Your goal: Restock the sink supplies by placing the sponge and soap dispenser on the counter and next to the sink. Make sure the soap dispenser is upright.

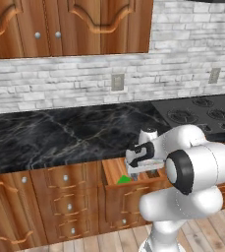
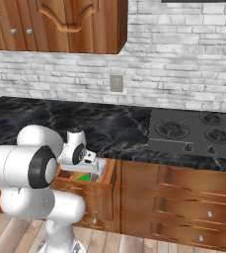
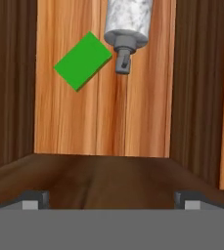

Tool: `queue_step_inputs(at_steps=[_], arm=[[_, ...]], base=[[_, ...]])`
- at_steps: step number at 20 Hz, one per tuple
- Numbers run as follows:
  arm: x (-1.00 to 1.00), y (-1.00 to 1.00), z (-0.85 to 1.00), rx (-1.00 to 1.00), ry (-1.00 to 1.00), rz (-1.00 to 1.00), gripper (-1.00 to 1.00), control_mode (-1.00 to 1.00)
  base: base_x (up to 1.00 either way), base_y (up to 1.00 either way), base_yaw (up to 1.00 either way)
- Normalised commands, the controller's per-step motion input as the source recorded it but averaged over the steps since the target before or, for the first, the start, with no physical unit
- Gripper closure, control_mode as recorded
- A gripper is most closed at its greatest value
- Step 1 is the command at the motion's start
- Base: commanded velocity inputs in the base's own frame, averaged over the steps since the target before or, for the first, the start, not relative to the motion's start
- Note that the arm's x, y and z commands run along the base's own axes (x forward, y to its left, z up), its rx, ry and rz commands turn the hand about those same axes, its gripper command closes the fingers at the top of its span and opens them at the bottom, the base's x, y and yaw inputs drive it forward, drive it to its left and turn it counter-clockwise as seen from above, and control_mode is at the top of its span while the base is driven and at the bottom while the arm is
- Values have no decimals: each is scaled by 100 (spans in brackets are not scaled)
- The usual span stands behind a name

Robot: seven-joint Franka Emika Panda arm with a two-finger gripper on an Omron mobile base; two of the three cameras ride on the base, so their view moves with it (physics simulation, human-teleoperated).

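Dark fingers stand wide apart at the bottom of our hand view, gripping nothing, poised over an open wooden drawer. On its floor we see the sponge, green face up and turned on a slant, with the soap dispenser just beside it, lying on its side, pump end toward us. From the base views we find the hand over the drawer pulled out below the black marble countertop; the sponge lies inside.

i'm reading no text anywhere: no labels, brands, numbers or signs showing on cabinets, wall, stovetop or drawer contents.
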Motion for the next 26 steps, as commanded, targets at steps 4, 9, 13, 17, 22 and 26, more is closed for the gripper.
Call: queue_step_inputs(at_steps=[4,9,13,17,22,26], arm=[[3,1,-32,0,0,0,-100,-100],[-3,4,-31,0,1,0,-100,-100],[-30,2,-11,0,5,0,-100,-100],[-65,0,0,0,1,0,-100,-100],[-69,0,0,0,0,0,-100,-100],[-75,0,0,0,0,0,-100,-100]], base=[[0,0,0],[0,0,0],[0,0,0],[0,0,0],[0,0,0],[0,0,0]])
